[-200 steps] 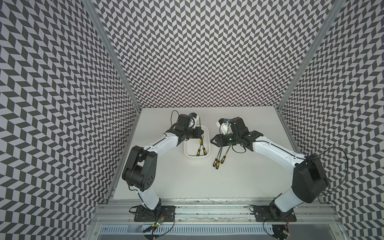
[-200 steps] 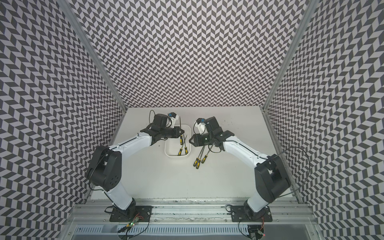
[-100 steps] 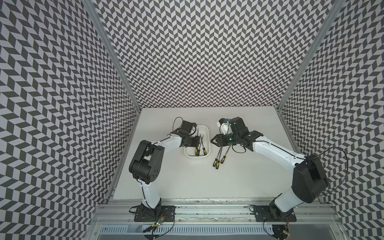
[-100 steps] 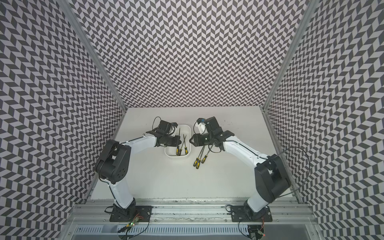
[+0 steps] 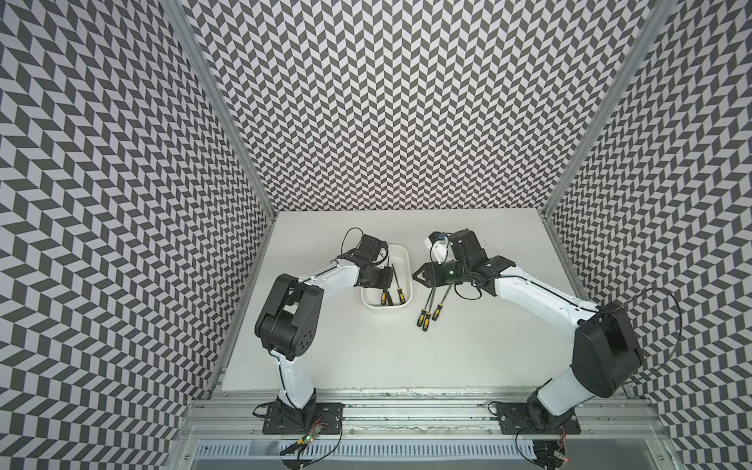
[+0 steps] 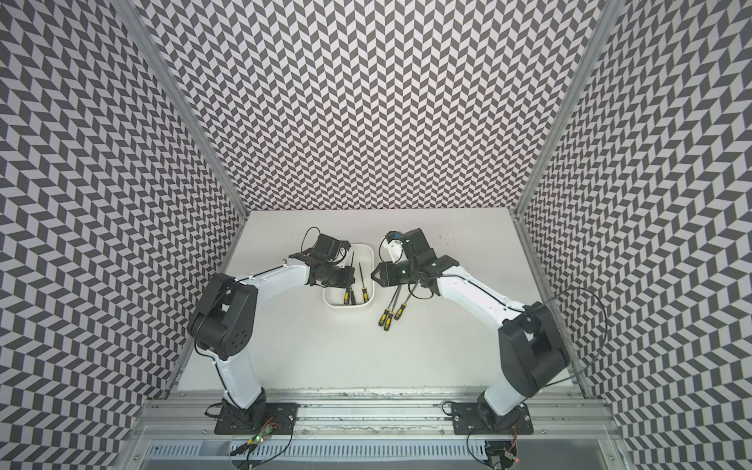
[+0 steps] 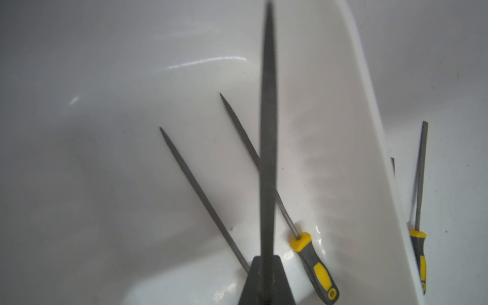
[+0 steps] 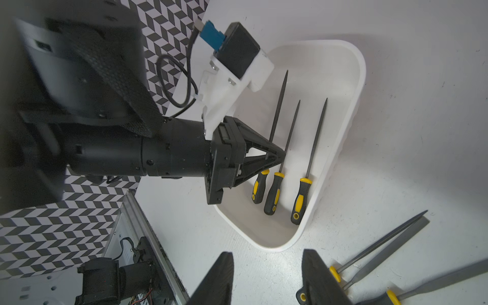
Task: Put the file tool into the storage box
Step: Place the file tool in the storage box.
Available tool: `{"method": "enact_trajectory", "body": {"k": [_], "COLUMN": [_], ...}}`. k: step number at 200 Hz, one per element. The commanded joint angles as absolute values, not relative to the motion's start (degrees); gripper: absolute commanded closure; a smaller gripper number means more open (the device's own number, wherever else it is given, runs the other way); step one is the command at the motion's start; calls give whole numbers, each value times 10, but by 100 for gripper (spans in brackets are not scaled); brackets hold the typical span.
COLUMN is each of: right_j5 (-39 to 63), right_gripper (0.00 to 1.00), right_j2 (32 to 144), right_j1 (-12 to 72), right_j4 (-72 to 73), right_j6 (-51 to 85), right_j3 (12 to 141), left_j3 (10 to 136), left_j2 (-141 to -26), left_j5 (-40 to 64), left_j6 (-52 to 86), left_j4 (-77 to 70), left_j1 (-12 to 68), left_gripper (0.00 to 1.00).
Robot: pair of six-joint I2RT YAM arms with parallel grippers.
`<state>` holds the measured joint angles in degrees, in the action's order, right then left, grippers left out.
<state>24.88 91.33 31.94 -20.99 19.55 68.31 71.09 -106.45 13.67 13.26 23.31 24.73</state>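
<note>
My left tool is clamped on a file low inside the storage box; released tilted, it may land propped across two stored files. My right tool, jaws apart, hovers over loose files at the box's 4 o'clock.

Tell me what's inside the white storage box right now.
Two yellow-handled files lie on the storage box floor; a third file is held by its shaft in the left gripper. The gripper and its camera mount cover part of the box, so that area is unseen.
</note>
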Motion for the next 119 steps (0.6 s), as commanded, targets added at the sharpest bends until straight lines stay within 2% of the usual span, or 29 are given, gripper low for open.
{"method": "enact_trajectory", "body": {"k": [1, 73, 119], "right_j5": [247, 254, 250], "right_gripper": [54, 53, 53], "right_j2": [911, 917, 913], "right_j1": [316, 315, 314], "right_j4": [-199, -202, -209], "right_j6": [196, 193, 190], "right_j3": [691, 691, 693], "left_j3": [727, 745, 707], "left_j2": [-1061, -1073, -1078], "left_j5": [128, 218, 246], "left_j6": [118, 185, 253], "left_j4": [257, 230, 168], "left_j1": [247, 261, 263], "left_gripper": [100, 100, 100]}}
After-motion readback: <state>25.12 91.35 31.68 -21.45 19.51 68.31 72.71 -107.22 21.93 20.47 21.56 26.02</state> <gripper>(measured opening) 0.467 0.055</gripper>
